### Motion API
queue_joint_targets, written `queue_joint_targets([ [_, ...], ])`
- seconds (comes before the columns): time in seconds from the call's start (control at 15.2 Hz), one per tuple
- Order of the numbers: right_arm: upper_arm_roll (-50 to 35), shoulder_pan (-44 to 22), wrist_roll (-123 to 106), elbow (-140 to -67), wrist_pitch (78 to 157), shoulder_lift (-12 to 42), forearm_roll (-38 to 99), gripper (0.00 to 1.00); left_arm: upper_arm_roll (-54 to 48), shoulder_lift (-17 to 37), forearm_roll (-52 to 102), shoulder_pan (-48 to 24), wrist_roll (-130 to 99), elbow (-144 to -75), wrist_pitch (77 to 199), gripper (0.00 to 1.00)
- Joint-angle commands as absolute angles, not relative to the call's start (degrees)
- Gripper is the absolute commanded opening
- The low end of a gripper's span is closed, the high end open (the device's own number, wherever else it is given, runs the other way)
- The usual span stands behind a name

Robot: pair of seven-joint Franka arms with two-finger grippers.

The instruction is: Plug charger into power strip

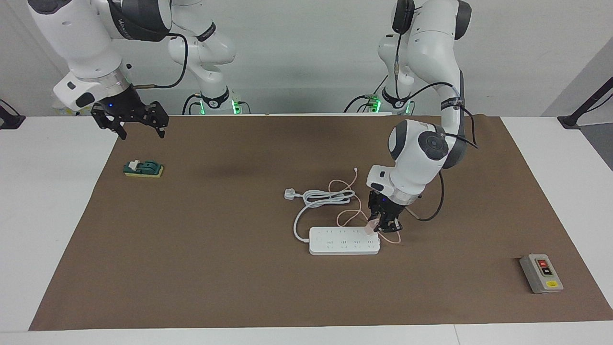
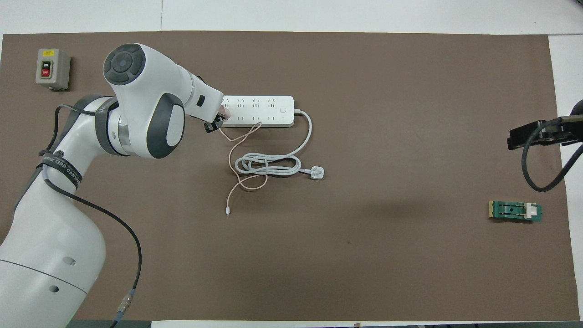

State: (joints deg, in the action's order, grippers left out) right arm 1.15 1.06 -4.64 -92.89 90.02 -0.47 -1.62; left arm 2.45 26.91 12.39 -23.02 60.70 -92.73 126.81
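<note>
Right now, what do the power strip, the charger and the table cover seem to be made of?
The power strip: probably hard plastic, smooth white casing with moulded sockets. The charger, held in the left end effector: likely smooth pale-pink plastic; its thin cable curls freely, so a flexible coating. The table cover: matte brown sheet, perhaps paper or felt; I cannot tell which.

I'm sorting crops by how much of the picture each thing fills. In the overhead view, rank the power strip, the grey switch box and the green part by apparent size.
1. power strip, clearly the largest.
2. green part and grey switch box: they look about alike, so I won't rank them.
</note>
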Motion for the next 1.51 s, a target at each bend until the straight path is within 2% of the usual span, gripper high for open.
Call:
queue_joint_targets([
  [0.0, 0.79, 1.23, -5.98, -93.60, 90.44, -1.23, -2.72, 1.00, 3.25, 25.05, 11.51, -24.96, 60.21, -96.42, 129.11, 0.05],
  [0.92, 0.79, 1.58, -6.06, -93.78, 89.65, -1.32, -2.55, 1.00, 3.16, 25.31, 7.12, -24.17, 65.29, -96.33, 129.64, 0.05],
  [1.45, 0.79, 1.67, -6.06, -93.69, 89.56, -1.32, -2.55, 1.00, 3.16, 24.96, 7.12, -24.17, 64.87, -96.07, 125.25, 0.06],
])
